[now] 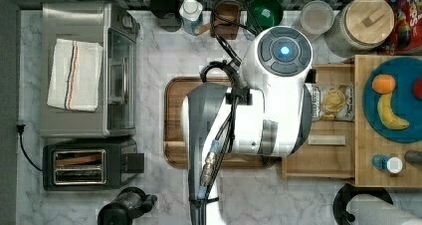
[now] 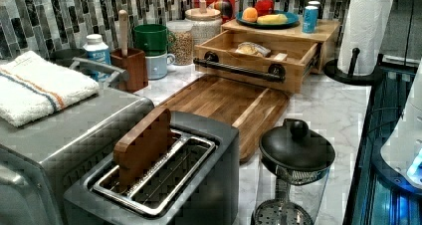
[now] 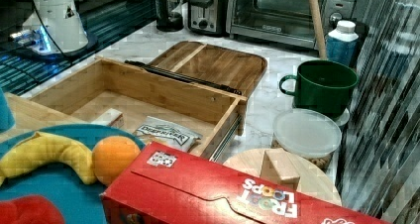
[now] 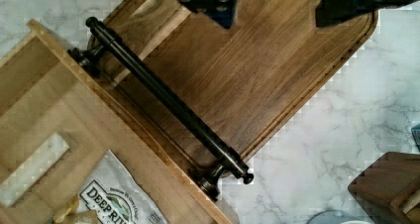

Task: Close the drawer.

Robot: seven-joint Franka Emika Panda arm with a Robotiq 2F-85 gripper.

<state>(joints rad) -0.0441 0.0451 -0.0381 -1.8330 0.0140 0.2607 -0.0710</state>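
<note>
The light-wood drawer (image 1: 323,158) stands pulled out of its pale box unit (image 1: 385,172), its black bar handle (image 4: 168,100) facing the dark brown tray (image 4: 257,70). A chip bag (image 4: 119,204) and a small white block (image 4: 32,169) lie inside it. In the wrist view my gripper (image 4: 282,1) hangs over the tray, a short way off the handle and not touching it. It is open, with nothing between its fingers (image 4: 213,1). The drawer (image 2: 249,60) and handle (image 2: 239,69) also appear in the left view, and the drawer (image 3: 163,92) in the right view.
A blue plate of fruit (image 1: 393,100) sits on the box unit. A toaster (image 1: 84,165) and toaster oven (image 1: 84,68) stand at the top view's left. A green mug (image 3: 322,85), jars and a wooden holder (image 4: 391,184) line the wall. A black-lidded pot (image 2: 293,155) stands near the tray.
</note>
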